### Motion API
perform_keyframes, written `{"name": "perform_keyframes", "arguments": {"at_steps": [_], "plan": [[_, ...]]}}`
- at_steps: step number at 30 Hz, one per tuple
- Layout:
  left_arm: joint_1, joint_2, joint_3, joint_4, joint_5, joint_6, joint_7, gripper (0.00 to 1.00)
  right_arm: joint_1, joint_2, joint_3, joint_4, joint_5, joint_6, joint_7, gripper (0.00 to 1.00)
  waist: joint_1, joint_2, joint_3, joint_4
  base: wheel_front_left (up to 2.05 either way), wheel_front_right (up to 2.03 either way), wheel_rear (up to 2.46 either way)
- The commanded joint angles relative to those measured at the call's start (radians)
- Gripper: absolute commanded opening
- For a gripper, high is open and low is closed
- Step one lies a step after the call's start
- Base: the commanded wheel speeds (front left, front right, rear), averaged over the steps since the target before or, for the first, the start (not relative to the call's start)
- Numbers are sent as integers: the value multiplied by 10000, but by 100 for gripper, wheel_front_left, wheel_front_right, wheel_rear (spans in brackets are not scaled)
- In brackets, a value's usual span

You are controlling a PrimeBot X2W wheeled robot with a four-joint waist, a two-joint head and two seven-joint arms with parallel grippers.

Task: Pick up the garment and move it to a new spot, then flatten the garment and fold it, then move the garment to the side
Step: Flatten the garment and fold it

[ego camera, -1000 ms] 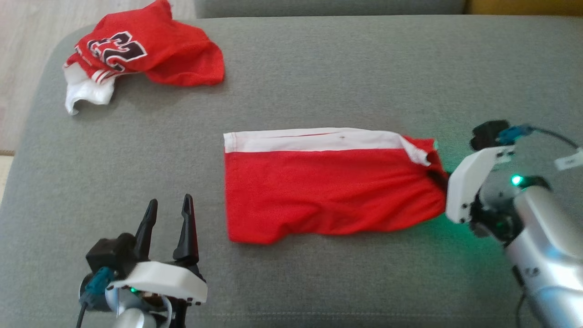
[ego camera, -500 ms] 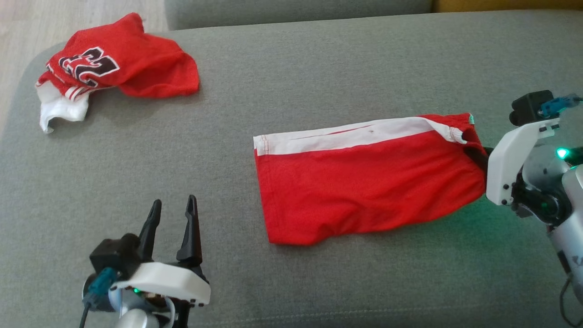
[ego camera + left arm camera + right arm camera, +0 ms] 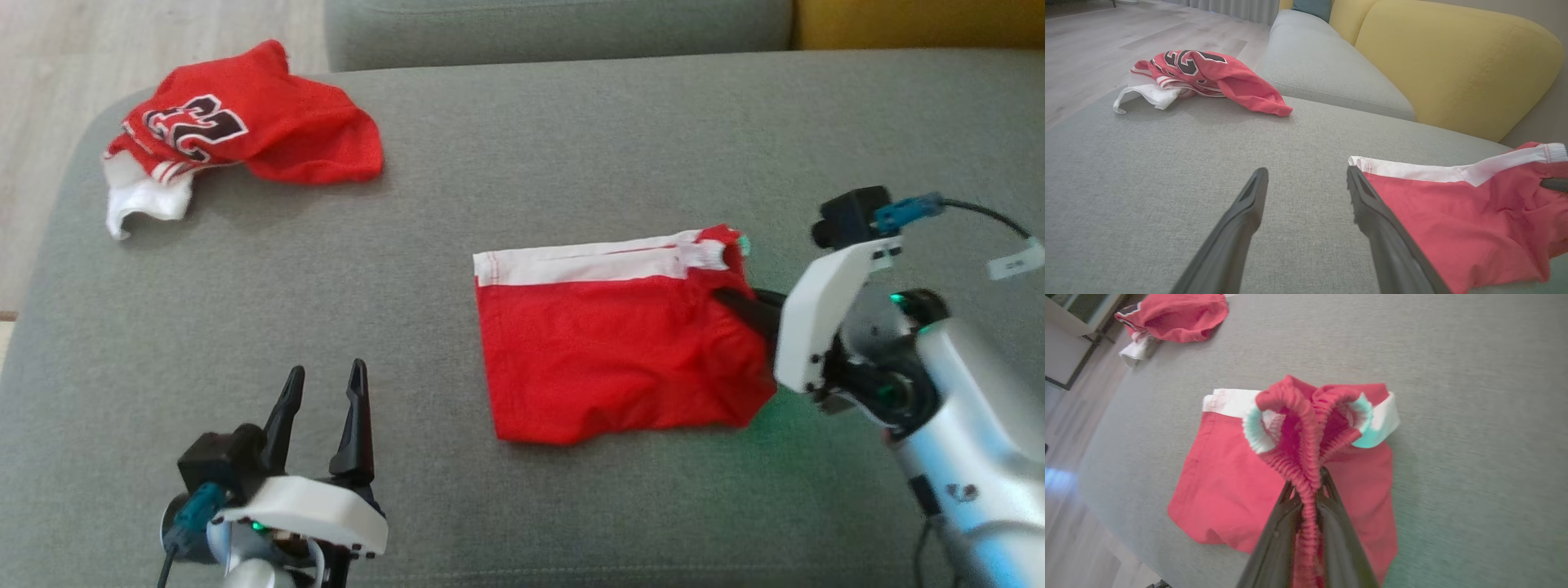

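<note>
Jaws clamped on its waistband, the right gripper (image 3: 722, 299) had bunched the red garment (image 3: 604, 359) shorter toward nine o'clock on the sofa (image 3: 571, 147), while the left gripper (image 3: 326, 369) stayed wide open.

The shorts (image 3: 612, 359) lie right of centre on the cushion (image 3: 571, 147), the jersey (image 3: 261, 122) at its far left corner.

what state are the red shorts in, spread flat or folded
Partly folded: the right gripper is shut on the bunched waistband, raised over the red shorts, whose other end lies flat on the grey cushion.
</note>
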Motion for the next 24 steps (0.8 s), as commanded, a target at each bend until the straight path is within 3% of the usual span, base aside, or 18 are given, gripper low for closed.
{"name": "perform_keyframes", "arguments": {"at_steps": [1,8,15,24], "plan": [[-276,112,274,-275,-80,0,-9,100,-116,108,38,-392,106,73,-58,0,0,-1,-76,97,0,0,0],[-213,106,207,-261,-130,16,4,100,-322,1261,362,90,159,73,-406,0,0,-1,-191,363,0,0,0],[-281,46,95,-206,-163,-31,-14,100,-710,2434,624,1345,-17,73,-1141,0,0,-1,-147,637,0,0,0],[-376,-9,23,-21,-222,-99,-95,100,-1391,3028,826,3041,165,73,-2334,0,0,-1,-37,955,0,0,0]]}}
